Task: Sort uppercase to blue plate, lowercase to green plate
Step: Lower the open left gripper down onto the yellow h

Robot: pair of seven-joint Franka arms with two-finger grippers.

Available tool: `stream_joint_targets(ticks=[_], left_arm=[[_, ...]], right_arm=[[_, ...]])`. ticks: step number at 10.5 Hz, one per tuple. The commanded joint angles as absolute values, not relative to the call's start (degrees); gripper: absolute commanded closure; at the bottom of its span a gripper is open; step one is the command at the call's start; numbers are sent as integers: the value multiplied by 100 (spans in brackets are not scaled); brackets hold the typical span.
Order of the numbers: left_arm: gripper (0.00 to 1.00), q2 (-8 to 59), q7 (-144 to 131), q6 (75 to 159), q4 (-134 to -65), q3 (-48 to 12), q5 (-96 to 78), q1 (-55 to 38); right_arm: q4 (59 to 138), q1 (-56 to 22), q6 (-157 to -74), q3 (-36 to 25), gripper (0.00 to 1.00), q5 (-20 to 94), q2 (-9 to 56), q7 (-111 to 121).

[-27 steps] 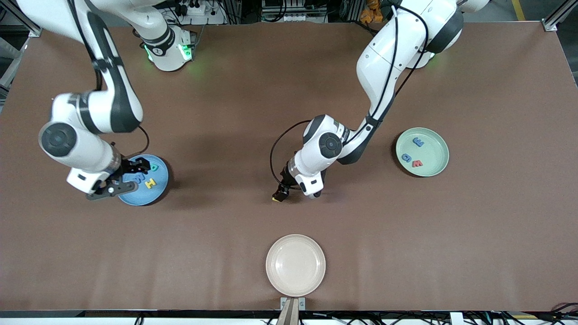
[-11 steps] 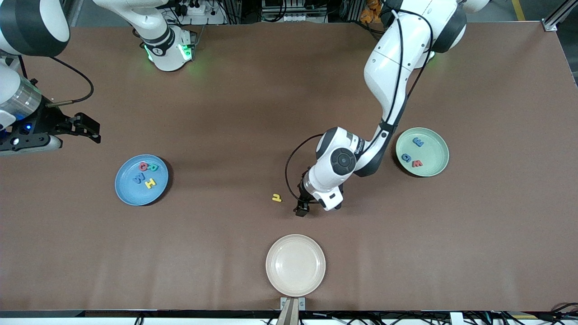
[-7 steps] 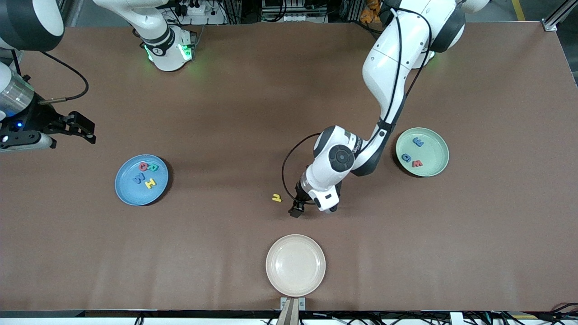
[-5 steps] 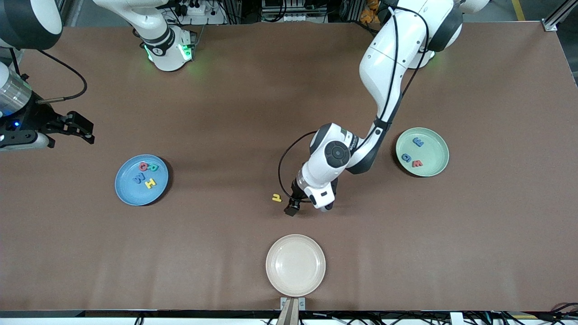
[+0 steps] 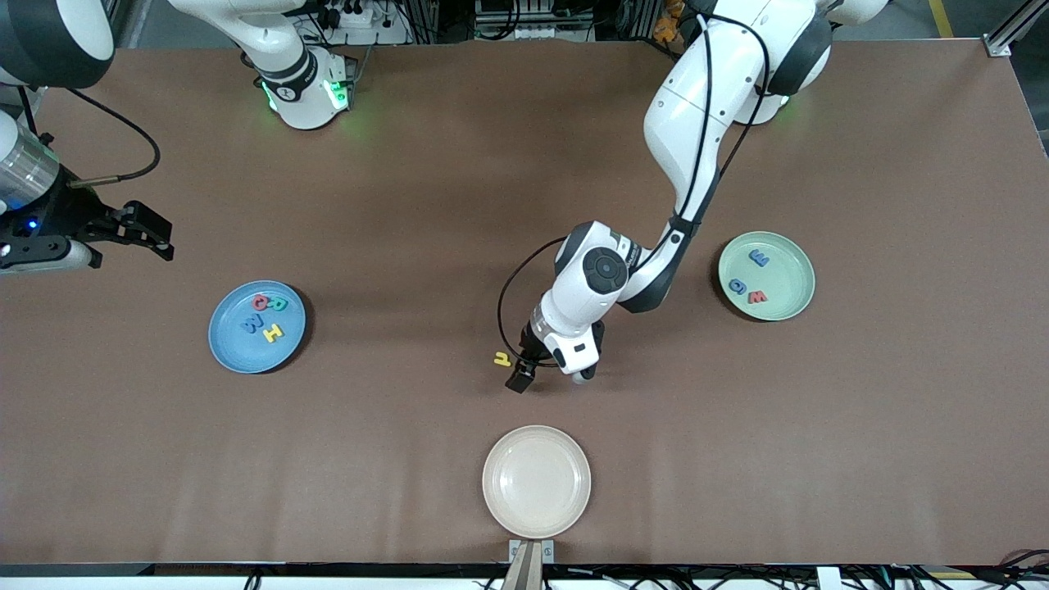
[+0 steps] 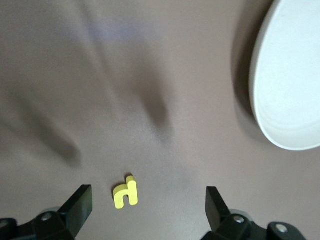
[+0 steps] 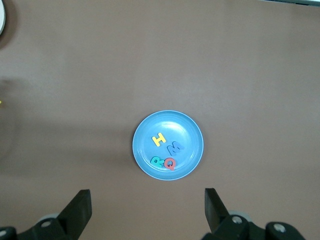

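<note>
The blue plate (image 5: pixel 287 344) holds the uppercase letters: red Q (image 5: pixel 261 302), green R (image 5: pixel 279 304), blue M (image 5: pixel 252 323), yellow H (image 5: pixel 272 332). On the green plate (image 5: pixel 788 270) lie lowercase blue m (image 5: pixel 759 258), blue g (image 5: pixel 737 286) and red w (image 5: pixel 756 297). A yellow lowercase h (image 5: pixel 501 358) lies on the bare table mid-way between the plates. My left gripper (image 5: pixel 524 373) hangs open just over it; in the left wrist view the h (image 6: pixel 125 191) sits between the open fingers, closer to one. My right gripper (image 5: pixel 156 233) waits open and empty, high at its end of the table.
A cream-white plate (image 5: pixel 536 481) stands near the table's front edge, nearer the camera than the h; its rim (image 6: pixel 295 85) shows in the left wrist view. The right wrist view looks down on the blue plate (image 7: pixel 190 135) from well above.
The right arm lifted away from the blue plate and now holds still. The left gripper, after drawing off from the h, has slid back toward it over the last second.
</note>
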State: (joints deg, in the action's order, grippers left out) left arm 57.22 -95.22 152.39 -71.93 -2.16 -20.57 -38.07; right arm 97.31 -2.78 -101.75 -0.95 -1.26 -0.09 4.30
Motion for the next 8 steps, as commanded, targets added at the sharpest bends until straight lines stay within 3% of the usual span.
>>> stream_joint_targets(ticks=[1, 8], left_arm=[[0, 5906, -9659, 15346, -7005, -229, -2425, -3806], [0, 6178, -9921, 15478, -6829, -395, -2479, -3841]], right_arm=[[9554, -255, -10037, -53, 0, -44, 53, 396], [9510, -255, -9993, -53, 0, -9, 53, 308]])
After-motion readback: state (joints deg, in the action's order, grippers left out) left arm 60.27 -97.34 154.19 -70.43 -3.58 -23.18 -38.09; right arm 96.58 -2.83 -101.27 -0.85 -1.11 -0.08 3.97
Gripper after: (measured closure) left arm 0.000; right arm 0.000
